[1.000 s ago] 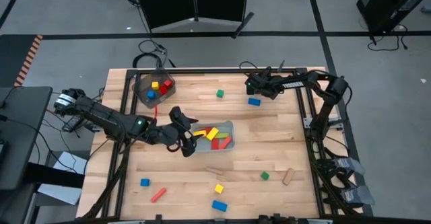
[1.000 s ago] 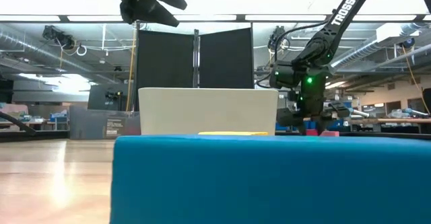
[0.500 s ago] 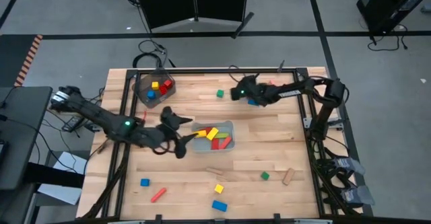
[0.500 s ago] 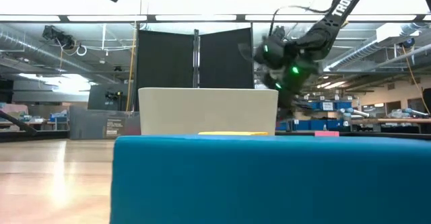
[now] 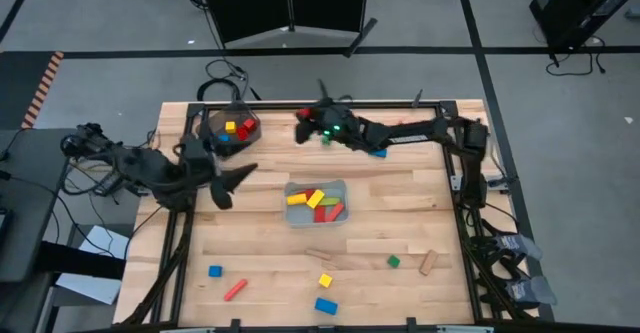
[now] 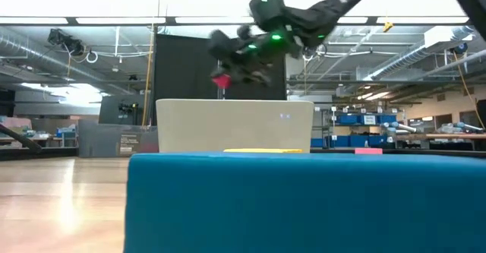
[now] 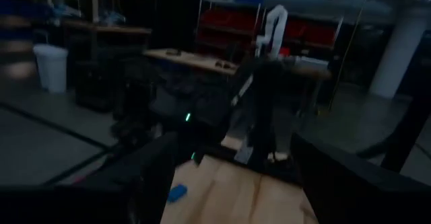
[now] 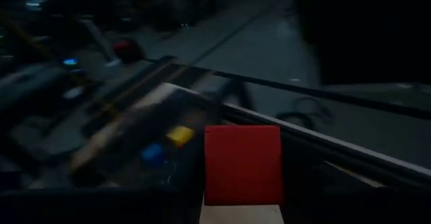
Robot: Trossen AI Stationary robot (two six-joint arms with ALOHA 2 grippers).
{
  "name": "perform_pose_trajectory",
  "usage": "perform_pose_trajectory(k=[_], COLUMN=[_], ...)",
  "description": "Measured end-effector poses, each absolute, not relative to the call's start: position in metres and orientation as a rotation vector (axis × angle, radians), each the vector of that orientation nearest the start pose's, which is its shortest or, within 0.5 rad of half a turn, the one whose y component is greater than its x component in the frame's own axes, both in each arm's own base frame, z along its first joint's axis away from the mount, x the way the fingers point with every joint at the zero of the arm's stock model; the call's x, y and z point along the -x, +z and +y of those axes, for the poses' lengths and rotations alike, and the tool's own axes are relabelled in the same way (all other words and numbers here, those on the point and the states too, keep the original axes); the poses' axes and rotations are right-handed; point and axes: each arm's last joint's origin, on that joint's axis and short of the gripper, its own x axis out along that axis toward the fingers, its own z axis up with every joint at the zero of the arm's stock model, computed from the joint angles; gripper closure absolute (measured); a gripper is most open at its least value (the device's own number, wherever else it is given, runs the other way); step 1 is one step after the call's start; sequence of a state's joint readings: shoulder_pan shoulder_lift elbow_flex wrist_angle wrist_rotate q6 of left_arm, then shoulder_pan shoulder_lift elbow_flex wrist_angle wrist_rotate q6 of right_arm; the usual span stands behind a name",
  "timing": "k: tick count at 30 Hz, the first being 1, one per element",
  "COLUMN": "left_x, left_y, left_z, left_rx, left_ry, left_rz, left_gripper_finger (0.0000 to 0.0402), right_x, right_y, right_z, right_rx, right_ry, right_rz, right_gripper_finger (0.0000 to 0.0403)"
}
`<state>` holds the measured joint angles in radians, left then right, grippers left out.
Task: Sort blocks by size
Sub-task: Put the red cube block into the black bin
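- Right gripper clamps a red block above the table's far edge, near the dark bowl
- Left gripper, jaws apart, hovers beside the clear tray

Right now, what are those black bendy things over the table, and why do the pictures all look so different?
They are two robot arms, each ending in a two-finger gripper. Four cameras watch at once. One looks straight down from above. One sits low on the table, with a blue block right in front of it. One rides on each arm's wrist.

The robot is sorting painted wooden blocks by size. Some lie in a clear tray in the middle, some in a dark bowl at the far left corner, and others are scattered on the table.

The right gripper is up in the air near the bowl, pinching a red block. The left gripper is open and holds nothing.
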<state>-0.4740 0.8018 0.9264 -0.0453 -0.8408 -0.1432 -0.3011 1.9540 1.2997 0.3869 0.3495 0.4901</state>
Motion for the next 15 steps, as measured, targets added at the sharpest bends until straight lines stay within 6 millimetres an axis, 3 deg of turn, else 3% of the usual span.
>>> perform_pose_trajectory(k=[7, 15], left_x=[-0.136, -0.136], left_y=[0.397, 0.397], left_z=[-0.046, -0.046], left_rx=[0.216, 0.208], left_ry=[0.357, 0.354], left_rz=[-0.132, -0.125], left_gripper_finger=[0.0106, 0.0106], right_x=[-0.495, -0.550], right_y=[0.223, 0.200], right_z=[-0.152, -0.171], right_rx=[-0.439, -0.451], right_ry=[-0.577, -0.529], right_rz=[0.086, 0.087], right_gripper_finger=[0.0258, 0.0258])
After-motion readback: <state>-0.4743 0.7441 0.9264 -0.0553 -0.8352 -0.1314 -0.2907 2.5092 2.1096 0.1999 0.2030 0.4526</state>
